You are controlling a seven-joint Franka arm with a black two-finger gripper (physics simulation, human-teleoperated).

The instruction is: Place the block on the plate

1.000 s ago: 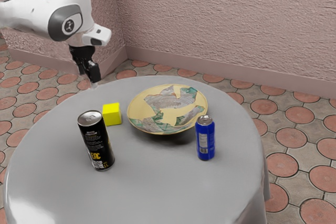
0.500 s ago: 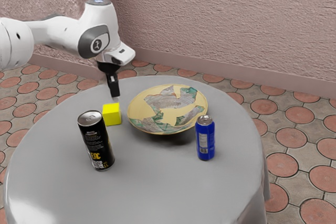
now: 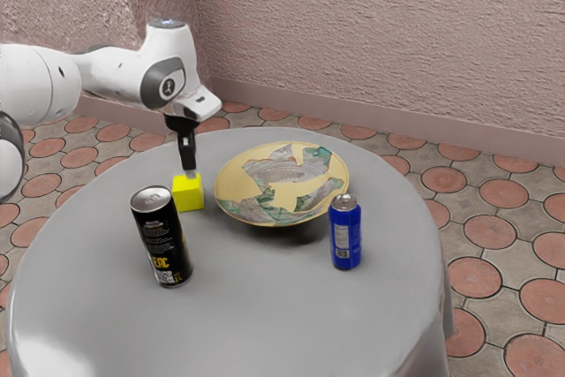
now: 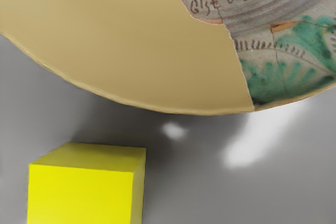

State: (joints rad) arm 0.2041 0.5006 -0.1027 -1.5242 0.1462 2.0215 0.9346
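My gripper (image 3: 189, 171) points down at the upper edge of the yellow block (image 3: 187, 194); whether it touches the block I cannot tell. The block rests on the grey table, beside the plate on the exterior view's left. The wide plate (image 3: 238, 184), yellow with grey and green patterned pieces, has nothing on it. From my hand, the wrist view has the block (image 4: 81, 195) at its lower edge and the plate (image 4: 126, 51) across a strip of table from it.
A black can (image 3: 162, 240) stands upright close to the block, nearer the camera. On the plate's other side is an upright blue can (image 3: 345, 234). The round grey table (image 3: 265, 315) carries them all.
My hand has swung toward the exterior view's right and come down from beyond the table's back edge to the block's top. Block, plate and cans have stayed where they were.
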